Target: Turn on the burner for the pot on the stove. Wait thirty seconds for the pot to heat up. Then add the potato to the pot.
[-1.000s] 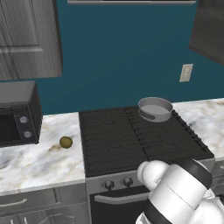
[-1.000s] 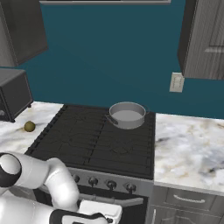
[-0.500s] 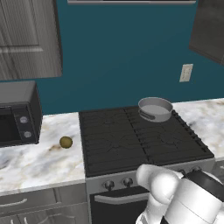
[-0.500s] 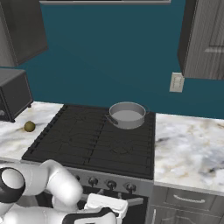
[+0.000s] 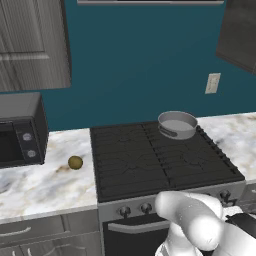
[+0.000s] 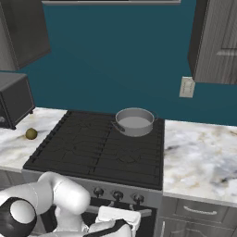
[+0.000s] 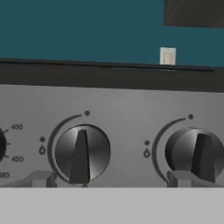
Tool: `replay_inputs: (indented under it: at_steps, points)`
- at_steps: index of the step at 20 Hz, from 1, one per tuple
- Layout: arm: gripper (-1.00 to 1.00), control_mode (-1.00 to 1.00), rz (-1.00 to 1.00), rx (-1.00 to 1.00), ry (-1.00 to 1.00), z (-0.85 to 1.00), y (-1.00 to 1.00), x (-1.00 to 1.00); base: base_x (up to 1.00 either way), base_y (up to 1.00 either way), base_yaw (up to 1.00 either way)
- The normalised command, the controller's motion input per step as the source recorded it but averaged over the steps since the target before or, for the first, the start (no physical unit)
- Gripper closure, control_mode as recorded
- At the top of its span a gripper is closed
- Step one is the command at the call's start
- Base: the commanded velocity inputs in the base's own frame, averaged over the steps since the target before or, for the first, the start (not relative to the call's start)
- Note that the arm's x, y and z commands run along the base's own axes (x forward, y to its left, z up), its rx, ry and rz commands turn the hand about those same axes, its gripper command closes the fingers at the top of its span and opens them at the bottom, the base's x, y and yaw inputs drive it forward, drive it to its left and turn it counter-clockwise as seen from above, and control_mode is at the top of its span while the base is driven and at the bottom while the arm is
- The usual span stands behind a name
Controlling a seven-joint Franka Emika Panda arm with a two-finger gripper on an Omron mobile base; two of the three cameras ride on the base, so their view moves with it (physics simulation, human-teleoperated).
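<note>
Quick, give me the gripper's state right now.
Gripper: jaws open, holding nothing, facing the stove knobs on the front panel.

microwave [image 5: 20,130], wall outlet [image 5: 213,83], marble counter [image 6: 199,157]

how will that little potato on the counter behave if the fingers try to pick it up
The potato looks like a small smooth ball, so it will probably roll if nudged on the flat marble counter. Being round, it may squirt out of a pinch that is off centre. It looks solid and small, so likely light and not fragile.
</note>
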Motion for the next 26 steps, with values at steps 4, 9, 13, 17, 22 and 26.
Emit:
replay_inputs:
  at_steps: [4, 9, 13, 17, 22, 26]
  points:
    - [-1.00, -1.00, 0.00, 0.00, -0.06, -0.06, 0.00, 0.02, 0.00, 0.00, 0.00]
    - [-1.00, -1.00, 0.00, 0.00, -0.07, 0.00, 0.01, 0.07, 0.00, 0.00, 0.00]
    - [-1.00, -1.00, 0.01, -0.03, -0.04, 0.00, 0.18, 0.03, 0.00, 0.00, 0.00]
    - [-1.00, -1.00, 0.00, -0.05, 0.00, 0.08, 0.30, 0.06, 0.00, 0.00, 0.00]
    - [-1.00, -1.00, 0.01, -0.03, 0.08, 0.20, 0.04, 0.09, 0.00, 0.00, 0.00]
    - [-1.00, -1.00, 0.02, 0.00, 0.02, 0.04, 0.00, 0.10, 0.00, 0.00, 0.00]
